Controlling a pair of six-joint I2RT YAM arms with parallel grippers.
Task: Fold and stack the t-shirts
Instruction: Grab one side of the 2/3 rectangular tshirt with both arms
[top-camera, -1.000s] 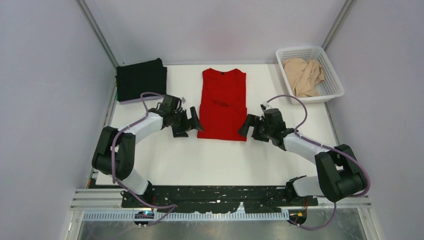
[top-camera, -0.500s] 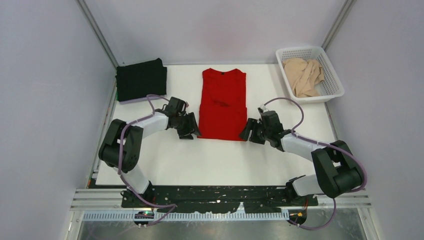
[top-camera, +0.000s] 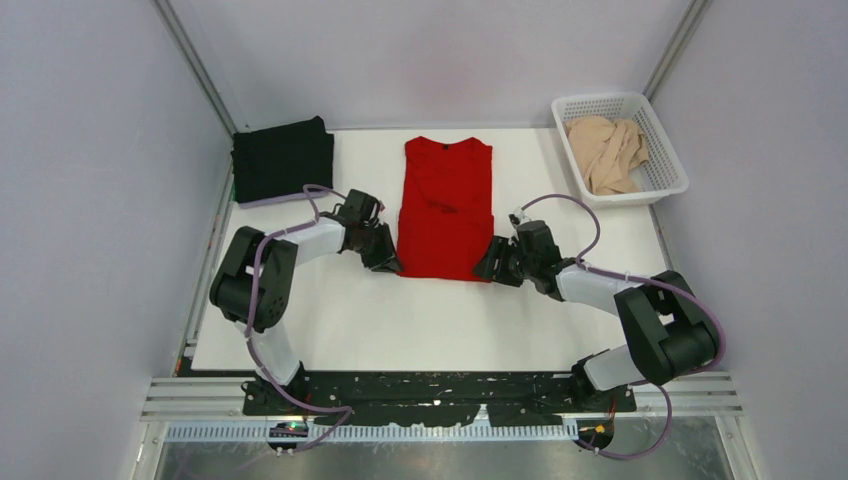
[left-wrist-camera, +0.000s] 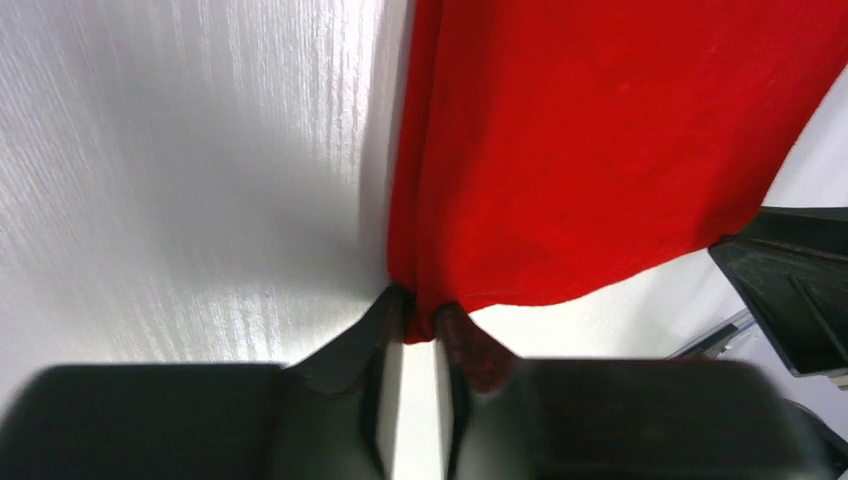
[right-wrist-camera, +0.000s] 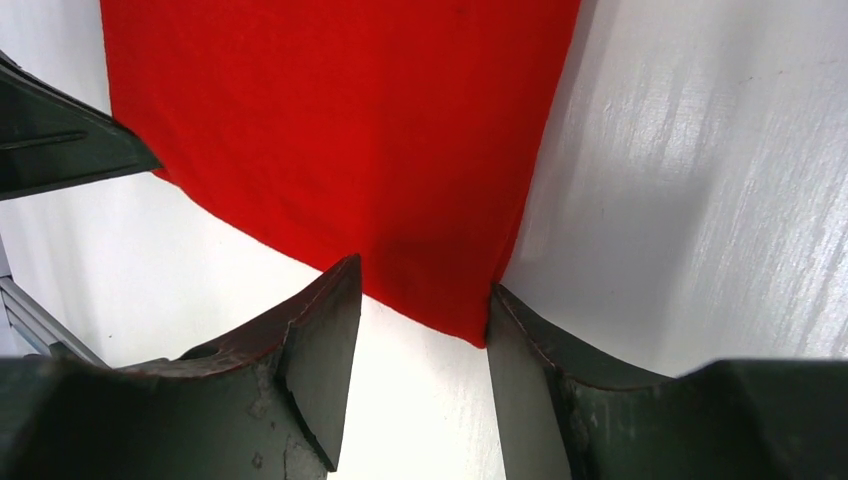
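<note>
While the red t-shirt (top-camera: 445, 210) lies flat on the counter (top-camera: 430, 320), left pincer (left-wrist-camera: 420, 318) pinches its near-left hem corner. Right pincer (right-wrist-camera: 425, 290) straddles the near-right corner, jaws spread (cloth between, ungripped). White counter shows between hem and arm bases.

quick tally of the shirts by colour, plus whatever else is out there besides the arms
red t-shirt: 1
black t-shirt: 1
lavender t-shirt: 1 (only an edge shows under the black one)
beige t-shirt: 1 (in the basket)
white basket: 1
total: 5
</note>
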